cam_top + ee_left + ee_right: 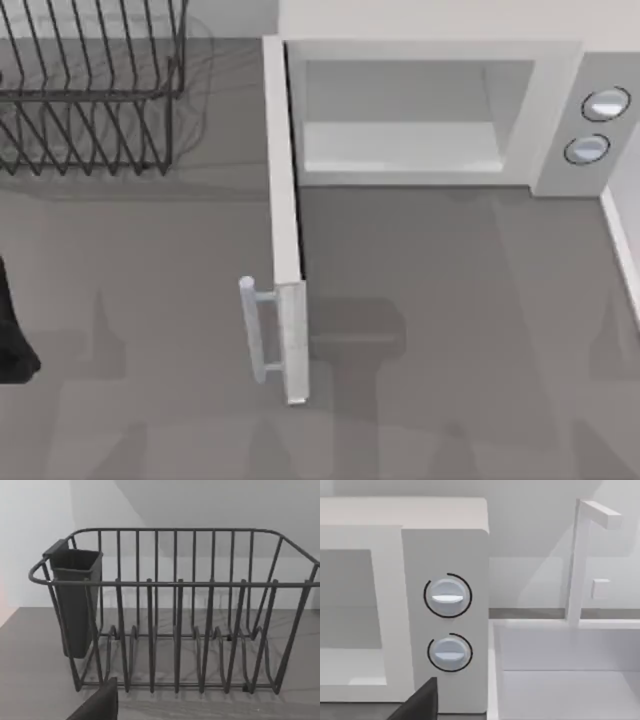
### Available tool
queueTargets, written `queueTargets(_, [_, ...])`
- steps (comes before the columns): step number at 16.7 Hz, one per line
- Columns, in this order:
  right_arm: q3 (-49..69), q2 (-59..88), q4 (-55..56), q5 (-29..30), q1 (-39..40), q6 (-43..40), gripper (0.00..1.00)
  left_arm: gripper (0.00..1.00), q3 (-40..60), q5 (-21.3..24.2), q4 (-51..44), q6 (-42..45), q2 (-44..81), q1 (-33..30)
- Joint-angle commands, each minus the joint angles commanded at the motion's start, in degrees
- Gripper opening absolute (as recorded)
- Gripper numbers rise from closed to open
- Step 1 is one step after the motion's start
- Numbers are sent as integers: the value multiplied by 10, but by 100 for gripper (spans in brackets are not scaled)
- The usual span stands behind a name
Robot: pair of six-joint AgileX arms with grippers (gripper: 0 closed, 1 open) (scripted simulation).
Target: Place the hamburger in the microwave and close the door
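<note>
The white microwave [560,100] stands at the back right with its pale grey cavity [400,110] bare. Its door [285,200] is swung fully open, edge-on and pointing toward the table's front, with the pale bar handle [258,330] on its left face. The hamburger is out of view. A dark part of my left arm [12,340] sits at the table's left edge, far from the door. A dark piece of my left gripper [97,705] faces the wire rack. A dark piece of my right gripper [420,702] faces the microwave's knob panel [445,545].
A black wire rack [90,90] stands at the back left, with a dark cup [75,600] hung on one end. Two round knobs [605,103] sit on the microwave's grey side panel. A white frame [622,250] borders the table's right edge.
</note>
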Motion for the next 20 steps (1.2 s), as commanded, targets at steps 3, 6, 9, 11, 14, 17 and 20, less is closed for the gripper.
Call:
queueTargets(3, [6, 7, -7, -1, -2, -2, 100, 100, 0, 0, 0, 0, 0, 0])
queueTargets(6, [45, 62, -56, -2, -15, -13, 100, 100, 0, 0, 0, 0, 0, 0])
queueTargets(9, [111, 174, -142, -2, -41, -33, 100, 100, 0, 0, 0, 0, 0, 0])
queueTargets(11, [161, 274, -211, -2, -61, -49, 100, 100, 0, 0, 0, 0, 0, 0])
queueTargets(14, [239, 432, -319, 0, -93, -74, 100, 100, 0, 0, 0, 0, 0, 0])
queueTargets(17, [311, 565, -420, 1, -123, -96, 100, 100, 0, 0, 0, 0, 0, 0])
queueTargets(20, [373, 673, -501, 1, -147, -114, 100, 100, 0, 0, 0, 0, 0, 0])
